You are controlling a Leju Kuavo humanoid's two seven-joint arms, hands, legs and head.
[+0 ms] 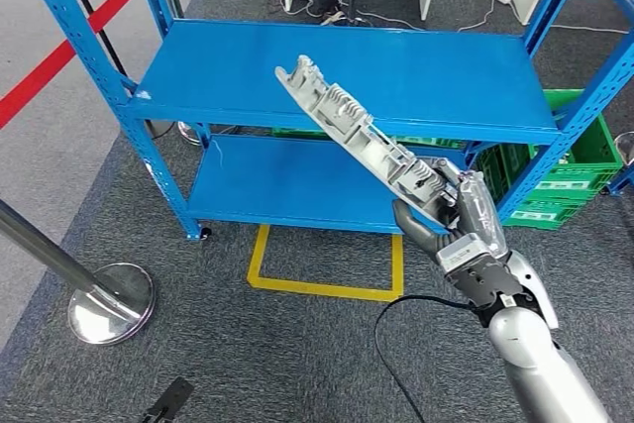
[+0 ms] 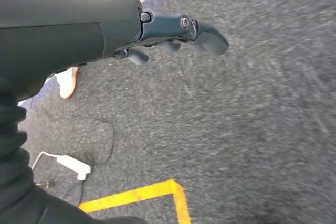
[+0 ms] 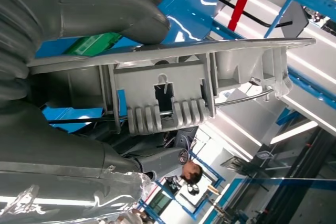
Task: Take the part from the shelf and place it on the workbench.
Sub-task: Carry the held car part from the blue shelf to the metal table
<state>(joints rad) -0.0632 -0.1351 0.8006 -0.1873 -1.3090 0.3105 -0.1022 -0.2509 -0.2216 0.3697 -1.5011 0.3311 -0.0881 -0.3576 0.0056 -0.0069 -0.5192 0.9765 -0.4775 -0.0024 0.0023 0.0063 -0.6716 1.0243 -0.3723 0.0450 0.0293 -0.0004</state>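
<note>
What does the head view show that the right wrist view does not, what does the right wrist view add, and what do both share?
Head view alone: the whole slanted part above the blue shelf, the yellow floor marking and a stanchion base. Right wrist view alone: the part's ribbed underside with a notched opening, close up. Both share: the right hand gripping the grey part's end, blue shelf frame behind.

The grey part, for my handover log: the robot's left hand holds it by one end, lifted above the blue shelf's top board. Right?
Not quite: the right hand grips the grey part by one end, as the head view shows. The left hand hangs over the carpet, holding nothing. The part is indeed lifted in front of the blue shelf.
</note>
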